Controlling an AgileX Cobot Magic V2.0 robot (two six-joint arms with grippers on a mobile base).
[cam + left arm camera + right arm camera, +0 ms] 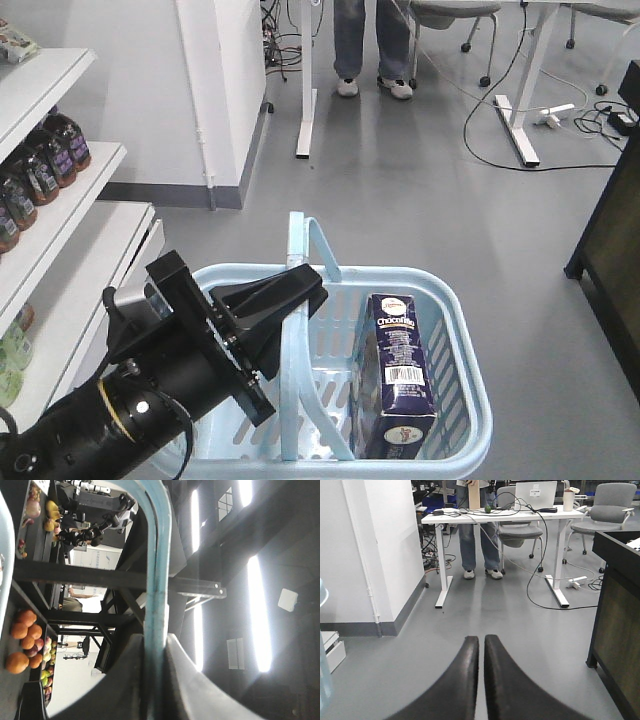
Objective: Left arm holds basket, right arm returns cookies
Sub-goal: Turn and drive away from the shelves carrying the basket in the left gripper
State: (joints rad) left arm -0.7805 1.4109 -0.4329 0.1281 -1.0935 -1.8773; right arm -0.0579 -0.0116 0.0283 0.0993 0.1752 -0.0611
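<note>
Your left claw (305, 290) is pinching a handle (157, 580) of the blue basket (400, 272), the thin bar running straight between its fingers. Your right claw (481, 640) is pressed together with nothing in it, looking out over the floor (520, 630). The cookie box (395, 370) lies in the basket's right half. Expect it to be light and stiff, but its smooth cardboard dents: close gently on the two narrow sides near the top
</note>
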